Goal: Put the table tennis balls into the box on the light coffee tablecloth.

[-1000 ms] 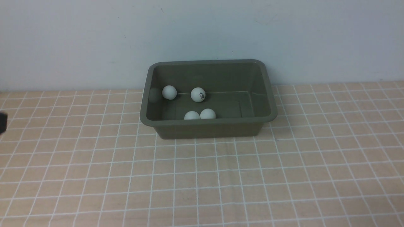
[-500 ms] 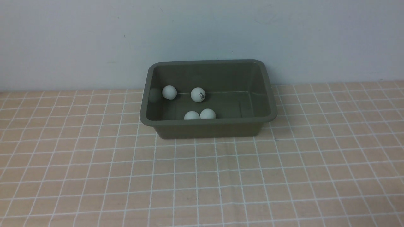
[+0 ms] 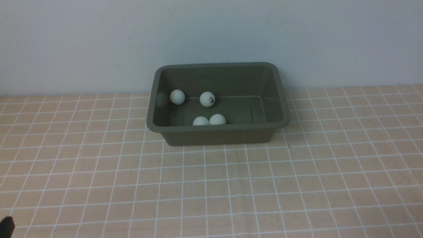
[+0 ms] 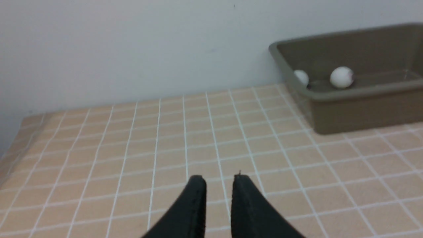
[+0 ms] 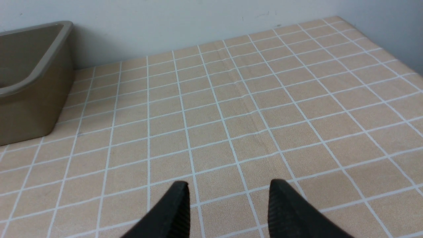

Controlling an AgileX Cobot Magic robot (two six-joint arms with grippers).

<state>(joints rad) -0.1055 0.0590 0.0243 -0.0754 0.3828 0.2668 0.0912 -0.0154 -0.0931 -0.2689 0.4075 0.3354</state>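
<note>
4 table tennis balls (image 3: 207, 99) inside box (image 3: 218, 132)

We see the olive-green box (image 3: 281, 99) upright and lidless on the light coffee tablecloth (image 3: 211, 185), against the wall. All four white table tennis balls (image 3: 209, 109) rest inside it (one shows a dark logo), two touching by the near wall.

Green box (image 3: 218, 132) on checked tablecloth (image 3: 211, 185) by a pale wall (image 3: 99, 43), four white balls (image 3: 207, 99) inside toward its left, two touching at the near wall, dark gripper tip (image 3: 6, 226) at lower-left corner
</note>
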